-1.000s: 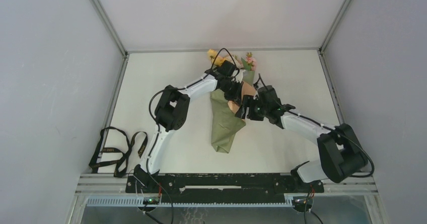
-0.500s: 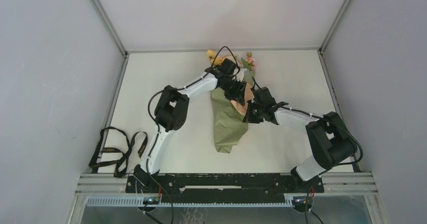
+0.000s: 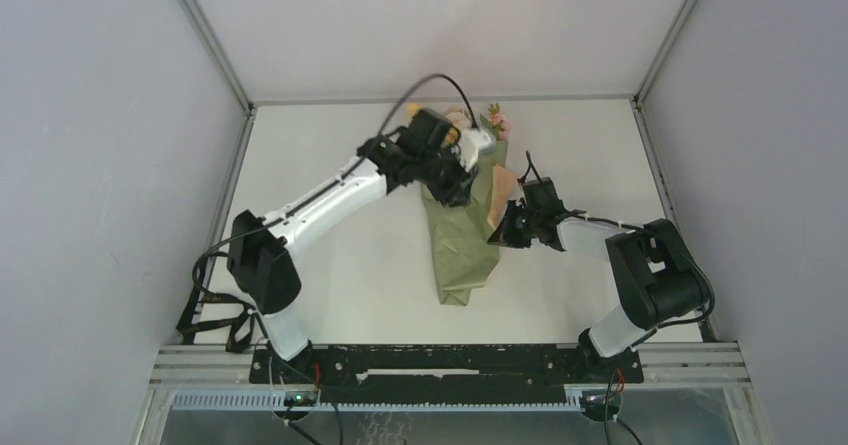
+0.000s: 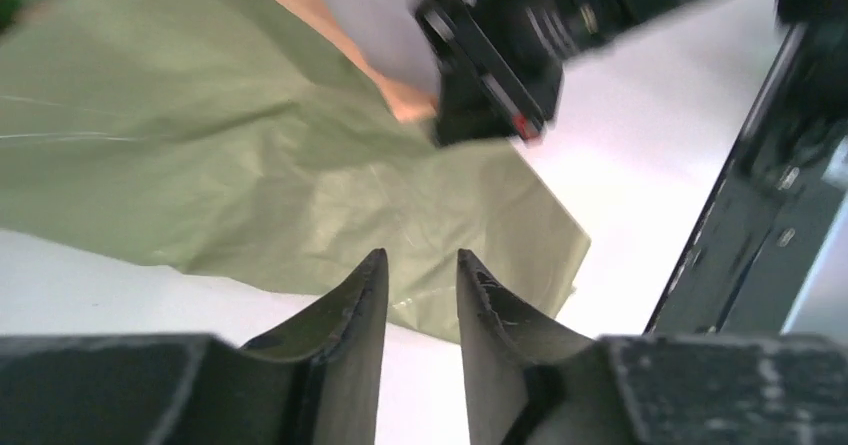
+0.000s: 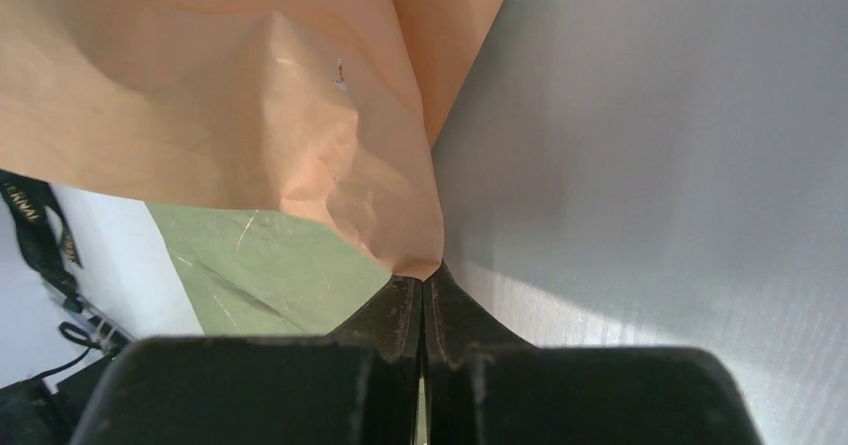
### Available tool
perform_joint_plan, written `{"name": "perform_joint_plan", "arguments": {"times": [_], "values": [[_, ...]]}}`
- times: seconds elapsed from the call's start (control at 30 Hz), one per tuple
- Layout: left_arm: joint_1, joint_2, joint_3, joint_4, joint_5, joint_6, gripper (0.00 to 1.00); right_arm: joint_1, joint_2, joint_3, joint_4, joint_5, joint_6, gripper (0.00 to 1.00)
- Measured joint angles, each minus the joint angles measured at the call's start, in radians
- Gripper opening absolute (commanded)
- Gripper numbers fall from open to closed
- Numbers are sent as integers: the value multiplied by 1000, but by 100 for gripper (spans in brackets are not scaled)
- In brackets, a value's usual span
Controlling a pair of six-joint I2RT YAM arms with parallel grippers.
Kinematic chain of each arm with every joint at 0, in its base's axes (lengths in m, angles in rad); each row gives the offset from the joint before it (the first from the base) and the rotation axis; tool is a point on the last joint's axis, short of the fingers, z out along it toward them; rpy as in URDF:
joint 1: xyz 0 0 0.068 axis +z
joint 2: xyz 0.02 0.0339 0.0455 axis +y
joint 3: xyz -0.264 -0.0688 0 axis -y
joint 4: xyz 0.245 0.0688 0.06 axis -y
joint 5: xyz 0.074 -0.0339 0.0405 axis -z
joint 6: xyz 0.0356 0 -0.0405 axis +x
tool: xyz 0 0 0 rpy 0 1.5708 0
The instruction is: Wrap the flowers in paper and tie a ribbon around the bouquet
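Note:
The bouquet (image 3: pixel 462 245) lies mid-table as an olive-green cone of paper (image 4: pixel 200 135) with its peach inner side showing at the top. Pink and yellow flowers (image 3: pixel 494 122) poke out at the far end. My right gripper (image 5: pixel 425 277) is shut on a peach corner of the paper (image 5: pixel 300 155), at the cone's right edge (image 3: pixel 497 233). My left gripper (image 4: pixel 420 260) hovers partly open high above the green paper with nothing between its fingers, over the cone's upper left (image 3: pixel 452 187). The black ribbon (image 3: pixel 215 303) lies in loops at the near left, partly behind the left arm.
The right gripper's black body (image 4: pixel 490 60) sits close in front of the left fingers. Metal frame rails (image 3: pixel 215 55) and grey walls bound the table. A black base bar (image 3: pixel 450 360) runs along the near edge. The ribbon (image 5: pixel 35 225) also shows at the right wrist view's left edge.
My left gripper has opened, let go of the paper and lifted off the cone, its arm stretching out. My right gripper has moved in and shut on the paper's edge.

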Motion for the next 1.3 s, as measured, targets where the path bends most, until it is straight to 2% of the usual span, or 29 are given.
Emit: {"name": "perform_joint_plan", "arguments": {"times": [0.1,0.23,0.47,0.6,0.73,0.9,0.97,1.07,1.1,1.17,1.3], "values": [[-101,-32,-157,53,-91,76,35,-12,14,-8,37,-35,23,0],[-221,65,-305,120,-183,155,41,-20,27,-13,72,-64,50,3],[-336,143,-410,197,-264,291,53,-70,27,-48,105,-78,95,23],[-352,143,-418,231,-272,342,55,-119,23,-50,108,-63,104,35],[-352,142,-422,238,-265,362,58,-214,13,-43,100,-44,100,40],[-352,141,-422,241,-262,379,59,-290,-25,45,-42,51,66,53],[-352,141,-422,241,-261,381,59,-285,-90,54,-86,92,53,64],[-352,141,-422,242,-261,383,61,-252,-211,61,-132,123,29,93],[-352,141,-422,242,-261,384,62,-242,-225,67,-130,117,29,97],[-352,141,-422,242,-262,385,64,-225,-213,87,-113,82,25,98],[-352,141,-422,243,-262,387,67,-203,-56,121,-71,-4,44,99]]}}
